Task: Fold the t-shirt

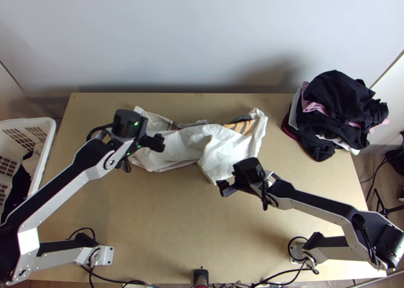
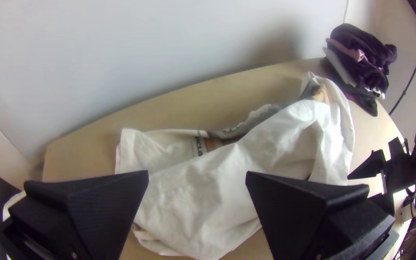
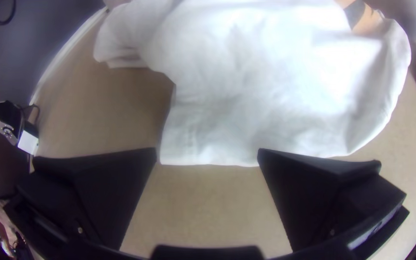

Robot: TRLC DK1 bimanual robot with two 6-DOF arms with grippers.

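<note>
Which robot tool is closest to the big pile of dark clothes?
The right tool. It is nearer the pile, while the left tool is farther away, toward the basket.

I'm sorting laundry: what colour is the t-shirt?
The t-shirt is mostly white, with an orange and dark print partly showing, best seen in the top view.

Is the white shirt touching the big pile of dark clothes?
Apart. The top view shows a strip of bare table between the right edge of the white shirt and the pile of dark clothes.
</note>
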